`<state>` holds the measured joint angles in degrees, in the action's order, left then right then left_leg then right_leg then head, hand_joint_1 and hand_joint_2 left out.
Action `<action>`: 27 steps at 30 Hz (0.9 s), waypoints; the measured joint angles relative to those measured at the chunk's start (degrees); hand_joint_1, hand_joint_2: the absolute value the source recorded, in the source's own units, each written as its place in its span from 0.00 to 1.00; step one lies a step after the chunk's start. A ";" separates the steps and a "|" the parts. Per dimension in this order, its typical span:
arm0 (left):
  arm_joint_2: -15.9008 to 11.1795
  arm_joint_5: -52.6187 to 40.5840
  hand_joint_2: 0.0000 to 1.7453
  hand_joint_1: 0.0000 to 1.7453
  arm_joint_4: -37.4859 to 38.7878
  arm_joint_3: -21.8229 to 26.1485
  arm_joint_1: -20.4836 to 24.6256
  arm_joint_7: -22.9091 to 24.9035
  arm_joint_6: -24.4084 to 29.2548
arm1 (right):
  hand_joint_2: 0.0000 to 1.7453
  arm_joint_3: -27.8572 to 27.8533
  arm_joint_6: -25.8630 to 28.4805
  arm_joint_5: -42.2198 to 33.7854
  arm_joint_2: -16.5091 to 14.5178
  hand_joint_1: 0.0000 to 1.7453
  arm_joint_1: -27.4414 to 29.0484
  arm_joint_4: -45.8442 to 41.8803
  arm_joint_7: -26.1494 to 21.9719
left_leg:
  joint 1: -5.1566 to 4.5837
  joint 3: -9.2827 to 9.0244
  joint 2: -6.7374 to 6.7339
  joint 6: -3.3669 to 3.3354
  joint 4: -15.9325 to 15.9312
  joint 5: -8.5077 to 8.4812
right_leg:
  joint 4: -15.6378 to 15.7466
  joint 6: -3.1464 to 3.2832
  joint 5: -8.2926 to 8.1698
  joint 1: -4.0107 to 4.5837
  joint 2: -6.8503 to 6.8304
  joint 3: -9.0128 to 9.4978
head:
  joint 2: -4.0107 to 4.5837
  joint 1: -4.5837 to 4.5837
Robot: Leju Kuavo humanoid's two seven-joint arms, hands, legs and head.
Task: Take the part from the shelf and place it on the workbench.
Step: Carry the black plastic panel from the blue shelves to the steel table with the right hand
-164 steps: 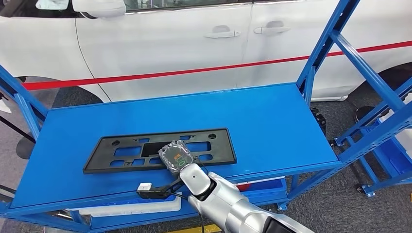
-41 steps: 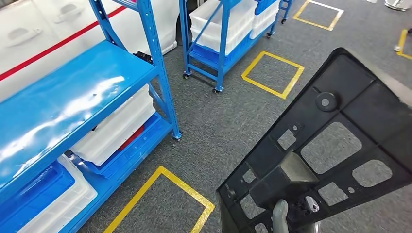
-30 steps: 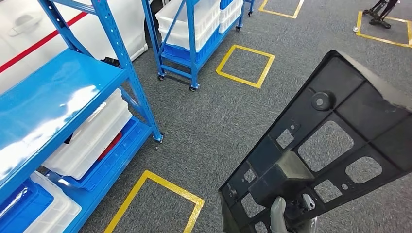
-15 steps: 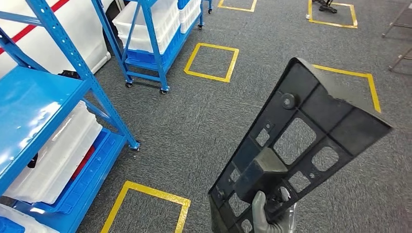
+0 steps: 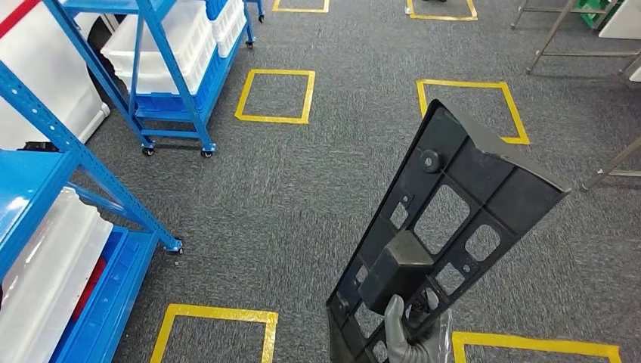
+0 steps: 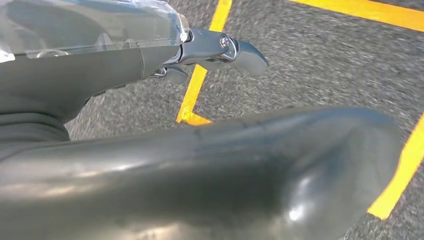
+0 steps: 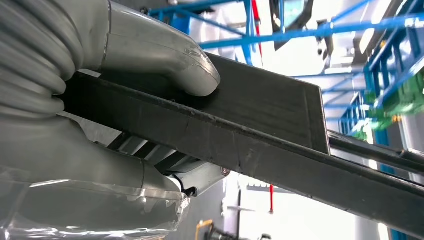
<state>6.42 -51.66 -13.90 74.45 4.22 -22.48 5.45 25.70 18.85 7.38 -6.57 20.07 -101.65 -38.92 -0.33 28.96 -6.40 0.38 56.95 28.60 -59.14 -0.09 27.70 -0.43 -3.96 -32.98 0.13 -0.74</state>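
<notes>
Currently transport step: right hand (image 5: 412, 340) grips long black perforated plastic part (image 5: 446, 234), lower right of frame, over grey carpet (image 5: 302, 189). Left hand (image 6: 215, 47) holds nothing, fingers apart. Next: locate workbench, lay part flat.
</notes>
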 joint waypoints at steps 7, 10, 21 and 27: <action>0.01 -0.55 0.00 0.00 0.06 -0.62 -0.18 0.14 0.13 | 1.00 -0.09 1.19 1.31 0.06 1.00 1.30 -0.84 0.01 | 0.72 5.86 5.69 1.30 14.37 8.18 | 0.43 1.99 -0.67 -0.07 4.80 -0.29 | 0.00 -0.21; 0.02 -0.73 0.00 0.00 0.16 -0.65 -0.41 0.21 0.23 | 1.00 -0.26 1.70 2.11 0.07 1.00 2.61 -1.84 -0.27 | 0.71 6.47 6.17 0.85 14.78 5.90 | 0.32 2.04 -0.69 0.21 7.40 -0.07 | 0.00 -0.20; 0.21 -1.95 0.00 0.00 0.23 -0.92 -0.55 0.03 1.34 | 1.00 -1.57 0.93 1.71 0.18 1.00 6.04 -6.19 -0.87 | 0.68 0.61 7.15 -1.47 -0.91 -1.30 | -8.12 -0.67 3.92 0.03 5.52 -5.17 | 0.00 0.19; 0.99 -2.15 0.00 0.00 0.39 -0.99 -0.46 -0.25 1.97 | 1.00 -3.88 -2.87 2.29 0.03 1.00 8.40 -9.36 -0.88 | 0.61 0.64 2.17 -0.96 -0.37 -0.74 | -5.69 -1.35 1.98 -0.46 1.98 -2.45 | 0.00 0.28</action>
<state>7.41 -53.82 -13.51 73.46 3.76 -22.73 7.43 21.82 15.98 9.67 -6.55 28.47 -111.01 -39.80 0.28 29.61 -4.23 -0.58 56.58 27.86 -64.83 -1.44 29.68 -0.89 -1.97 -35.43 0.13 -0.46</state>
